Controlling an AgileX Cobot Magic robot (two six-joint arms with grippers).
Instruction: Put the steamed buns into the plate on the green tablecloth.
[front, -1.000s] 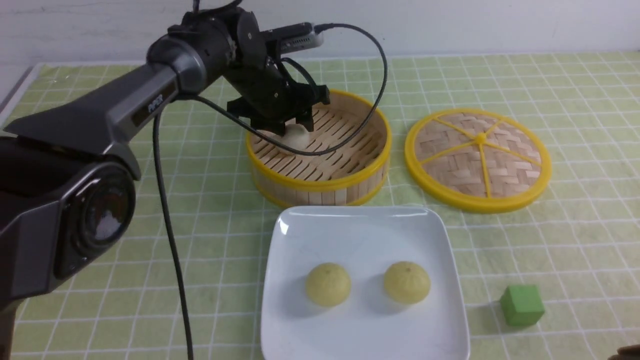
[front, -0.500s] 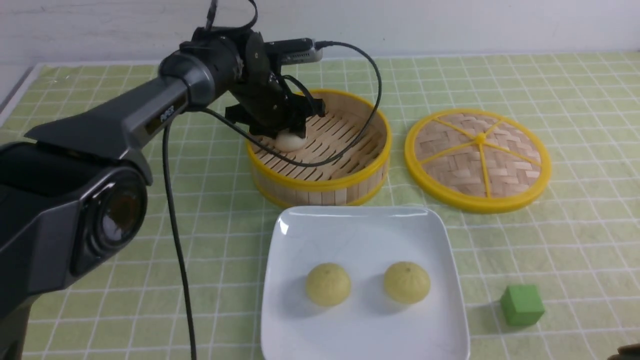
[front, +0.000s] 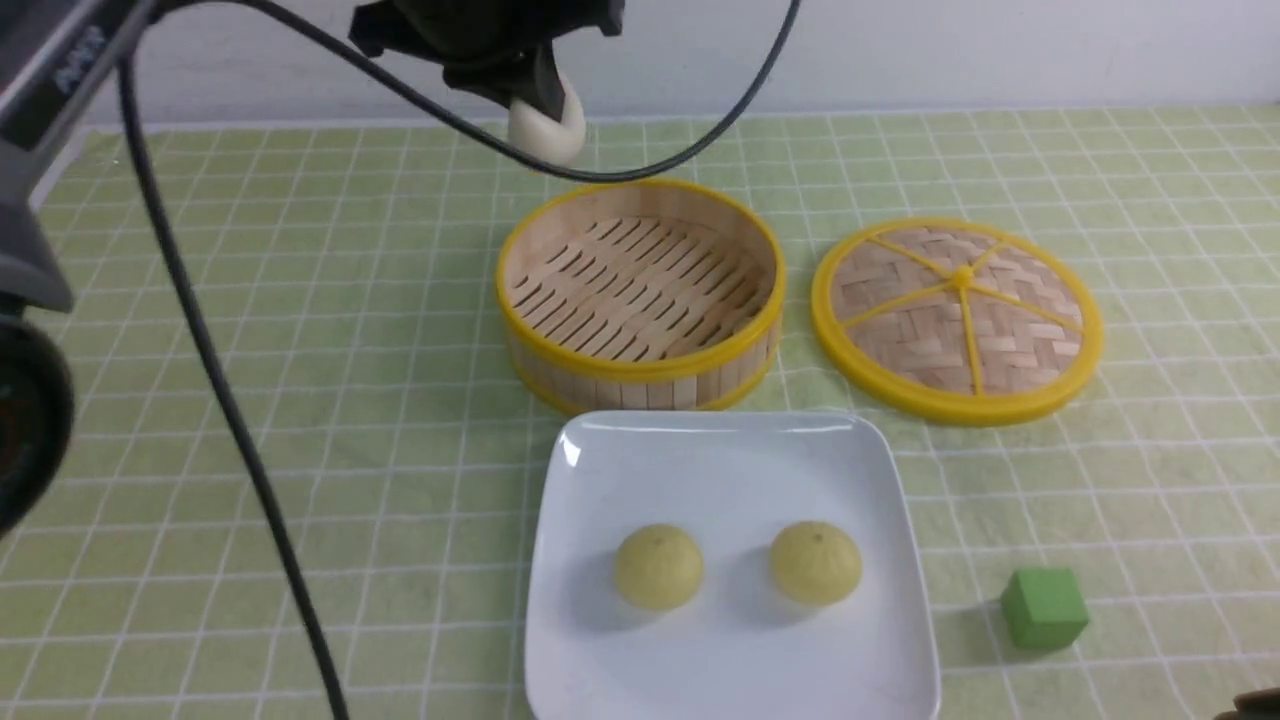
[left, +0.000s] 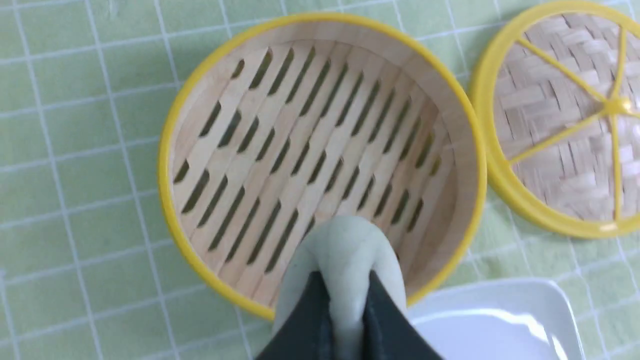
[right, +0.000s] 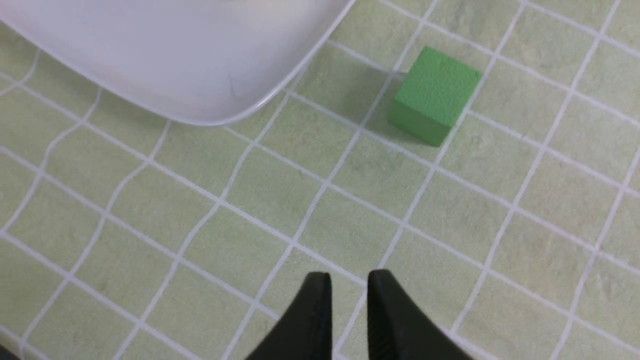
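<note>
The left gripper is clamping the greyish-white bun between its dark fingers and is hanging high above the desk, beyond the plate's far edge. The empty bamboo steamer basket is lying below it, standing just beyond that same edge. The plate is carrying the two pale yellow buns, which are sitting side by side and apart in its near half. The woven lid is lying flat past the plate's far right corner, and the green cube is sitting just off its right edge. The green tablecloth is covering the desk under the plate. The right gripper is hovering over bare cloth off the plate's near right corner, its fingers drawn nearly together on nothing.
</note>
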